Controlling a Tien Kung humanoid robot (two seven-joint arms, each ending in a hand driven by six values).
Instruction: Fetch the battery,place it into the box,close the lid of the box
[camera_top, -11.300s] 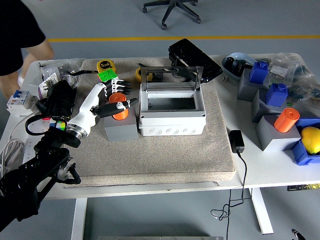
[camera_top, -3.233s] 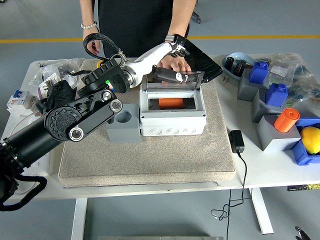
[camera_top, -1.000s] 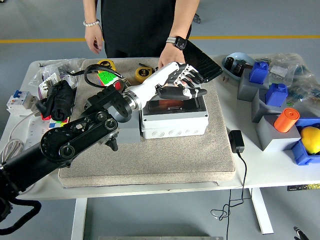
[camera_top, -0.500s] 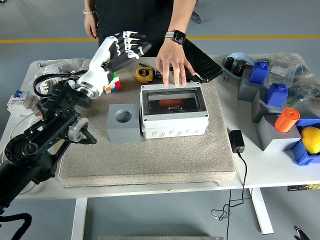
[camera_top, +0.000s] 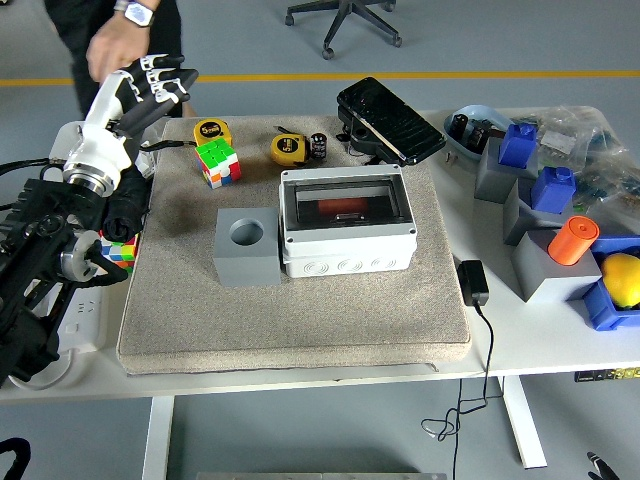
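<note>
the left arm comes in from the 9 o'clock edge, black and jointed, and its white left hand (camera_top: 140, 85) is raised over the far left corner of the surface (camera_top: 500, 335), fingers half open and holding nothing. just behind that hand, at 11 o'clock, a person's hand (camera_top: 112, 40) with a wristwatch hangs above the floor, near the robot's fingertips; whether they touch cannot be told.

on the beige mat (camera_top: 300, 310), toward 11 o'clock from the middle, lies a colourful puzzle cube (camera_top: 219, 161), with a yellow tape measure (camera_top: 211, 131) just beyond it. a second puzzle cube (camera_top: 117, 250) sits off the mat's left edge, partly behind the arm. near the mat's middle stands a grey block (camera_top: 245, 246) with a round empty hole in its top, touching or almost touching the left side of the box (camera_top: 346, 232).

the box is light grey and its clear lid (camera_top: 345, 201) lies flat, shut. through the lid the orange battery (camera_top: 343, 207) shows inside the box.

at 12 o'clock from the box are a second yellow tape measure (camera_top: 288, 148) and a small dark cylinder (camera_top: 320, 145), side by side. a black flat case (camera_top: 390, 120) lies tilted beyond the box's far right corner.

at 3 o'clock, off the mat, a black power adapter (camera_top: 472, 282) lies on the surface. further right stand grey blocks, one holding an upright orange cylinder (camera_top: 573, 240), with blue blocks (camera_top: 555, 187) and a yellow ball (camera_top: 622, 278) near the edge.
</note>
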